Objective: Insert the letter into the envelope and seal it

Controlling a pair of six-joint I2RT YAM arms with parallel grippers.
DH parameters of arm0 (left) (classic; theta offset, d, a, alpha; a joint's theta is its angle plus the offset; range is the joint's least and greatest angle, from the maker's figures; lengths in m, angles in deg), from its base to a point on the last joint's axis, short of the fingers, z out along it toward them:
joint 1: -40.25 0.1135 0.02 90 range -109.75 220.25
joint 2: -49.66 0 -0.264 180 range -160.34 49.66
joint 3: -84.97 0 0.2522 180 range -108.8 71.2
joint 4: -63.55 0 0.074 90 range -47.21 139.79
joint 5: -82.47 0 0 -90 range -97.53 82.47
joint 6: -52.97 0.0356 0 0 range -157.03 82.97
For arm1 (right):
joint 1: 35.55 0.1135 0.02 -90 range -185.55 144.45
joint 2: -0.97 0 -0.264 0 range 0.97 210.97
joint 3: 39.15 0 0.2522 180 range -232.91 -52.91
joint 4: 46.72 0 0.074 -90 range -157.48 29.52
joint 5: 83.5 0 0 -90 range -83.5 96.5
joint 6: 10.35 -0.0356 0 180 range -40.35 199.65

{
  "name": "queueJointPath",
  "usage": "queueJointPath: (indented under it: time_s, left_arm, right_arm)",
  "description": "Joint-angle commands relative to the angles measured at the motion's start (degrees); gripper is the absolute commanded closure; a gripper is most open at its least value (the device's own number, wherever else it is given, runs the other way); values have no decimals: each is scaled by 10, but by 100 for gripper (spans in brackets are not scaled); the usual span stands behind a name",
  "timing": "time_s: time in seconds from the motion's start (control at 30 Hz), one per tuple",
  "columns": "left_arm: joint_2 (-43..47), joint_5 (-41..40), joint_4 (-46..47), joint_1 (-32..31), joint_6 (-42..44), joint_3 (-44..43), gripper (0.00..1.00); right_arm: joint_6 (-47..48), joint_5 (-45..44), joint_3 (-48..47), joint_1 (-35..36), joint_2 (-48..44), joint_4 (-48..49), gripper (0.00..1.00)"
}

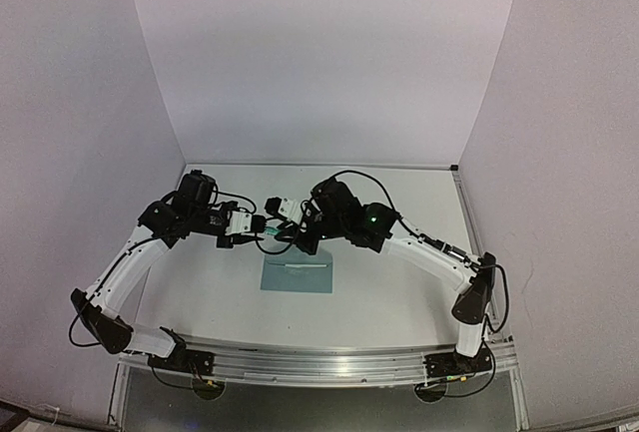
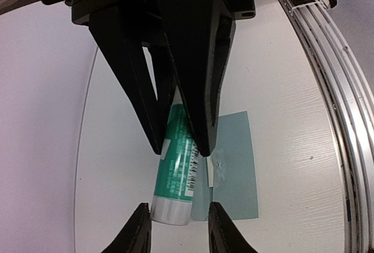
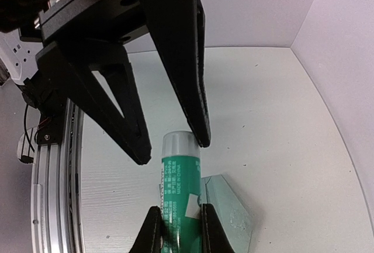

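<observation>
The right gripper (image 3: pixel 178 225) is clamped on the green body of a glue stick (image 3: pixel 180 177) and holds it in the air. The left gripper (image 2: pixel 179 224) meets it from 9 o'clock in the top view. Its jaws stand apart on either side of the stick's white end (image 2: pixel 170 211), with a gap showing on one side, so it has no grip on it. Below the pair, toward 5 o'clock, the envelope (image 1: pixel 297 276) lies flat on the table (image 1: pixel 399 292), touched by neither gripper.

The letter is nowhere in view. I judge it is already inside the envelope and the job has reached the sealing step. Whether glue has been laid down or the flap pressed shut, I cannot tell.

The envelope is a smooth, pale teal rectangle, wider than tall. It has a whitish streak (image 2: pixel 215 170) near one long edge, and no raised flap shows from above.
</observation>
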Motion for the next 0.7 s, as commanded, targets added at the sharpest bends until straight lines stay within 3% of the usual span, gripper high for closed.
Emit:
queueJointPath:
  time_s: [0.0, 0.17, 0.3, 0.4, 0.53, 0.67]
  left_arm:
    - [3, 17, 10, -4, -6, -17, 71]
    - [3, 23, 12, -4, -6, -16, 81]
    - [4, 19, 15, -4, 0, -12, 100]
    - [14, 9, 32, -4, 21, 2, 100]
    - [57, -26, 167, -4, 44, 73, 100]
    - [101, -43, 301, -5, 131, 155, 100]
  right_arm:
    - [0, 3, -25, 0, 9, 7, 100]
    - [-4, 8, -31, 0, 16, 7, 100]
    - [-12, 9, -34, 0, 17, 8, 100]
    - [-47, 24, -40, -7, 23, 8, 100]
    - [-142, 89, -49, -32, 44, 15, 100]
    - [-243, 155, -56, -52, 67, 48, 100]
